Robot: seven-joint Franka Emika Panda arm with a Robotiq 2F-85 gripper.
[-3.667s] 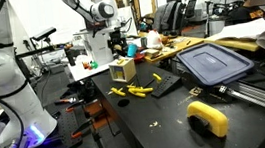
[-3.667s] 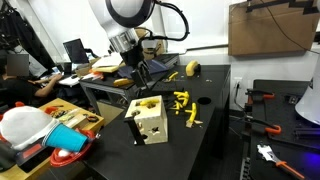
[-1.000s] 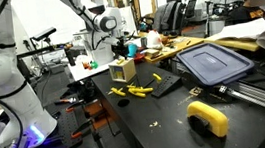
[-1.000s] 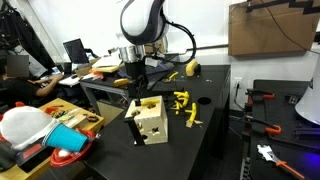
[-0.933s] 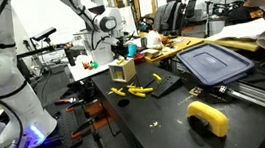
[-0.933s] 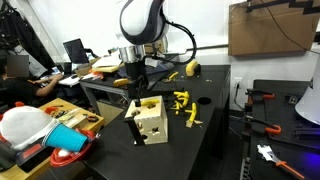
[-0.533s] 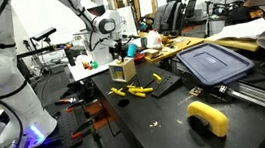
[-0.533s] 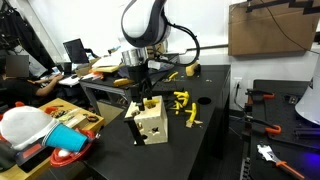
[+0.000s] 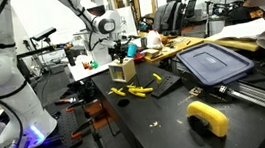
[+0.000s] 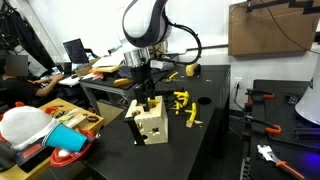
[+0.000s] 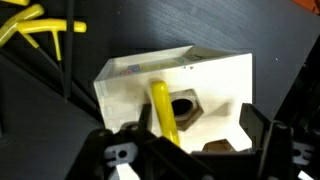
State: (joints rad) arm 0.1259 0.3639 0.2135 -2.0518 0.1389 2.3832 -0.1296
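Over the block (image 10: 150, 122): yellow peg (image 11: 163, 112) lies flat, between the open fingers. Loose yellow sticks (image 10: 183, 108) clutter one side; bare table (image 10: 185, 150) beyond them lies open.

Both exterior views oblique; wrist close above box (image 11: 212, 72).

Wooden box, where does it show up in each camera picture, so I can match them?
Exterior view: box just left of centre.
Exterior view: box left of centre, a little below the middle.
Wrist view: box fills the middle.
Shared landmark: loose yellow pegs beside it.
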